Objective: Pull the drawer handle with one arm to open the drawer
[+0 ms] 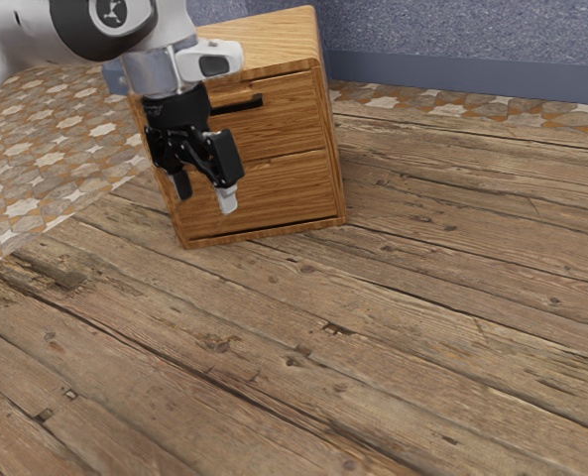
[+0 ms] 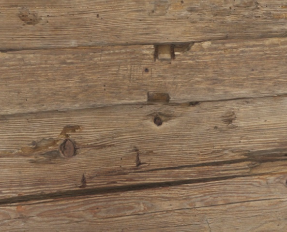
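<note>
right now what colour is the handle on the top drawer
The handle is black, on the orange-brown wooden drawer; exterior view shows it best.

It looks like a room in a home: a surface of worn wooden planks [image 1: 393, 337], a patterned tile floor [image 1: 46, 149] beside it, a blue wall [image 1: 452, 25] with a dark skirting board [image 1: 472, 71], and a small wooden drawer cabinet [image 1: 289, 188].

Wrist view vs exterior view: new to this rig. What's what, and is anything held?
It's a simulated robot arm with a black two-finger gripper. The exterior view comes from a side camera: the gripper hangs in front of a wooden cabinet standing on a plank floor, near the dark drawer handle. The wrist view comes from a camera on the hand, looking down at the floor planks. The gripper is open; nothing is held.
</note>
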Available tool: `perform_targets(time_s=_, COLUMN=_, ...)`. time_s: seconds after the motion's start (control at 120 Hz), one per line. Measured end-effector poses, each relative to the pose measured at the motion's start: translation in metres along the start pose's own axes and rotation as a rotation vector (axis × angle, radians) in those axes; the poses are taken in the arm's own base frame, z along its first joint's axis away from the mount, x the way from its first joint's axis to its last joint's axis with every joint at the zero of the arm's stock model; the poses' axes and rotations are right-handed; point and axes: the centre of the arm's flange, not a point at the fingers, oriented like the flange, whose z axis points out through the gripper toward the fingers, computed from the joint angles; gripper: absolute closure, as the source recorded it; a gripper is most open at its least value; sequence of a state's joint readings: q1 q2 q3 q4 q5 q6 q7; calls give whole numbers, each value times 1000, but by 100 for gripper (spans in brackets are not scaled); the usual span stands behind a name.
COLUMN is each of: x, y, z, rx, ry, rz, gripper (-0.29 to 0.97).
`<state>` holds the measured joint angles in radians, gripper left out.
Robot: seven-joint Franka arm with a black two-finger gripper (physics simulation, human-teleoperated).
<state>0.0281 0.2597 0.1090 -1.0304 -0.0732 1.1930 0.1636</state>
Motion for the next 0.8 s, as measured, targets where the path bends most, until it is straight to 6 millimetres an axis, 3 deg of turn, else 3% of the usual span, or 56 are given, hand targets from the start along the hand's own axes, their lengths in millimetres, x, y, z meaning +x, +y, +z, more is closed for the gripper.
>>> perform_targets(time_s=0.2, x=11, y=-15, z=-13, rx=-17, ry=140, rz=34, gripper=0)
perform_targets(time_s=0.233, x=7, y=-12, z=-26, rx=-10, ry=174, rz=46, gripper=0)
perform_targets(time_s=0.275, x=-28, y=5, z=-80, rx=11, ry=287, rz=80, gripper=0)
perform_targets(time_s=0.3, x=-53, y=24, z=-110, rx=17, ry=347, rz=112, gripper=0)
perform_targets(time_s=0.325, x=-70, y=47, z=-127, rx=16, ry=378, rz=151, gripper=0)
perform_targets(time_s=0.375, x=-77, y=105, z=-122, rx=-12, ry=342, rz=245, gripper=0)
perform_targets(time_s=0.417, x=-66, y=170, z=-94, rx=-40, ry=261, rz=345, gripper=0)
perform_targets(time_s=0.492, x=-49, y=308, z=-7, rx=-70, ry=56, rz=541, gripper=0)
perform_targets(time_s=0.517, x=-47, y=336, z=16, rx=-72, ry=4, rz=572, gripper=0)
perform_targets(time_s=0.542, x=-50, y=348, z=27, rx=-67, ry=-31, rz=573, gripper=1)
perform_targets(time_s=0.592, x=-72, y=340, z=9, rx=-16, ry=-50, rz=518, gripper=1)
perform_targets(time_s=0.675, x=-161, y=282, z=-78, rx=105, ry=41, rz=346, gripper=0)
perform_targets(time_s=0.725, x=-206, y=248, z=-114, rx=185, ry=102, rz=231, gripper=0)
perform_targets(time_s=0.75, x=-209, y=231, z=-121, rx=222, ry=128, rz=187, gripper=0)
perform_targets(time_s=0.8, x=-172, y=163, z=-109, rx=251, ry=117, rz=59, gripper=1)
